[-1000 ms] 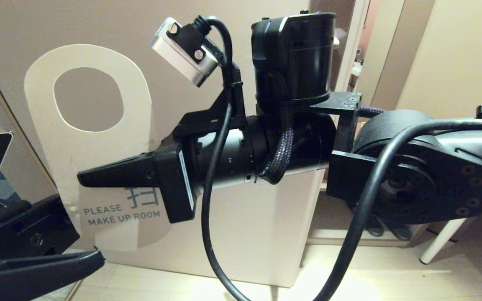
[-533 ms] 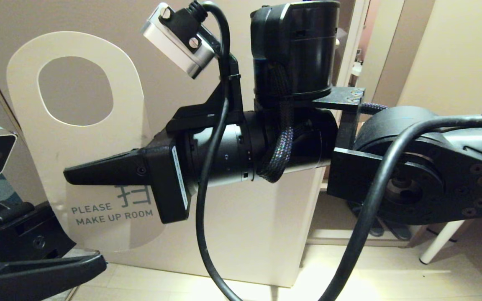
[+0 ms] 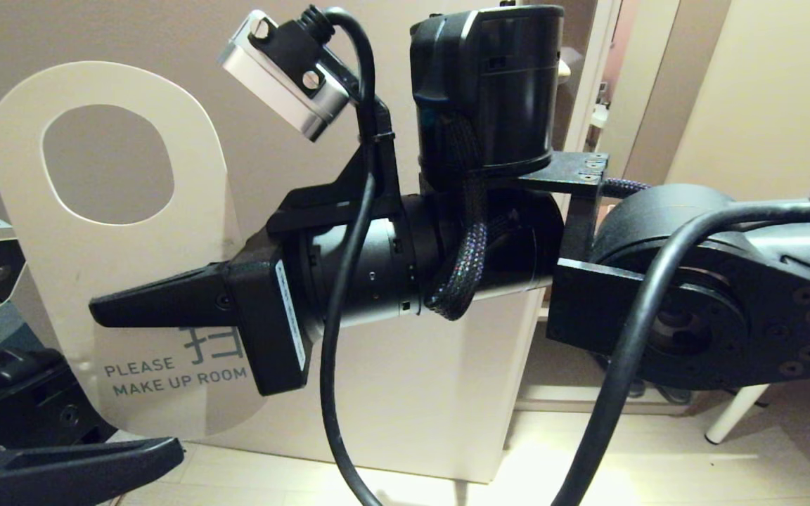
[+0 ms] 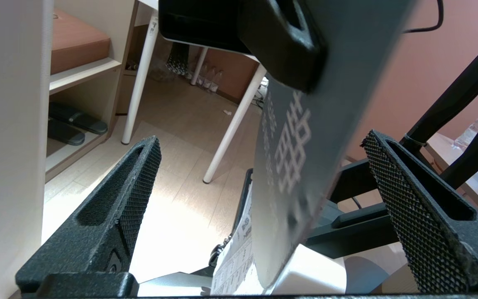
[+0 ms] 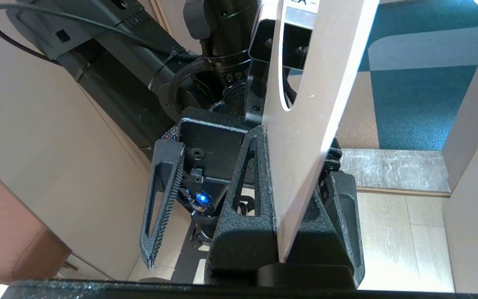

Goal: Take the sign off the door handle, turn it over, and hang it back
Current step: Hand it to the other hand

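Note:
My right gripper [image 3: 99, 314] is shut on the sign [image 3: 106, 260] at its middle and holds it upright in the air at the left. The white side with "PLEASE MAKE UP ROOM" faces the head camera. In the right wrist view the gripper [image 5: 295, 141] clamps the sign [image 5: 305, 104] edge-on. My left gripper [image 3: 124, 430] is open at the lower left. In the left wrist view it [image 4: 262, 141] has the sign's blue-grey side [image 4: 297, 166] between its spread fingers, touching neither. The door handle is hidden behind my right arm.
A pale door or panel [image 3: 412, 393] stands right behind the sign. A white table leg [image 3: 735, 414] stands on the wooden floor at the right. A low shelf with dark slippers [image 4: 73, 120] is near the floor. Blue carpet [image 5: 421, 83] lies beyond the threshold.
My right gripper has carried the sign to the left and a little lower. Its lower end now sits deeper between the left gripper's open fingers.

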`<state>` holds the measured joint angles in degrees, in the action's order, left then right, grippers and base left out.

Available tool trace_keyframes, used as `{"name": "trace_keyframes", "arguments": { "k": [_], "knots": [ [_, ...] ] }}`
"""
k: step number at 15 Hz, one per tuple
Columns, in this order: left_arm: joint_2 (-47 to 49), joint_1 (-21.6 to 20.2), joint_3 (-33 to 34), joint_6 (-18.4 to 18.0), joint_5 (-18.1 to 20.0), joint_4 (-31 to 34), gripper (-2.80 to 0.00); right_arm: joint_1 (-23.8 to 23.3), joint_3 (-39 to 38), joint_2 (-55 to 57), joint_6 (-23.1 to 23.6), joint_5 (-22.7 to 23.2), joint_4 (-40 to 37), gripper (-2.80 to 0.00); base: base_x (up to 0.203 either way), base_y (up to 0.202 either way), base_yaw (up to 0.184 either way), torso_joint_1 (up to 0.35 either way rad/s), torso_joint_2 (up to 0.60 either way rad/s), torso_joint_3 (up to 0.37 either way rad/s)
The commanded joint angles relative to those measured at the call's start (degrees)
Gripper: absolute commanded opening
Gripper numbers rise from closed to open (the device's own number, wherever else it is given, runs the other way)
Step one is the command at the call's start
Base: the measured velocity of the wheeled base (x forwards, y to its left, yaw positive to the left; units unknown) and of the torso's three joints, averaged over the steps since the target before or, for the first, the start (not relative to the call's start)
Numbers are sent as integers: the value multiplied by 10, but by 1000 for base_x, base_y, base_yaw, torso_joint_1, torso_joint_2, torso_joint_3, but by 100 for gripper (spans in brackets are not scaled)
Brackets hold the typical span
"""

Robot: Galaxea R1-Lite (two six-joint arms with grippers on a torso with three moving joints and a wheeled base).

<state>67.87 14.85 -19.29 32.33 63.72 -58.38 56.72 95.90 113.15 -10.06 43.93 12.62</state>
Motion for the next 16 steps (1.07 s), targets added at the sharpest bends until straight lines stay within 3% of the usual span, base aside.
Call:
{"name": "trace_keyframes", "arguments": {
  "k": [1, 5, 6, 16],
  "knots": [
    [0, 0, 0, 2, 3, -3, 0, 1, -1, 1, -1, 3, 1, -280, 0, 0, 0, 0, 0, 0],
    [0, 0, 4, -2, 3, -4, 0, 1, -4, 1, 0, 3, 1, -280, 0, 0, 0, 0, 0, 0],
    [0, 0, 6, -3, 3, -4, -280, 1, -4, 1, 0, 3, 1, -280, 0, 0, 0, 0, 0, 0],
    [-4, -1, 9, -3, 3, -4, -280, 1, -12, 1, 1, 3, 0, -280, 0, 0, 0, 0, 0, 0]
  ]
}}
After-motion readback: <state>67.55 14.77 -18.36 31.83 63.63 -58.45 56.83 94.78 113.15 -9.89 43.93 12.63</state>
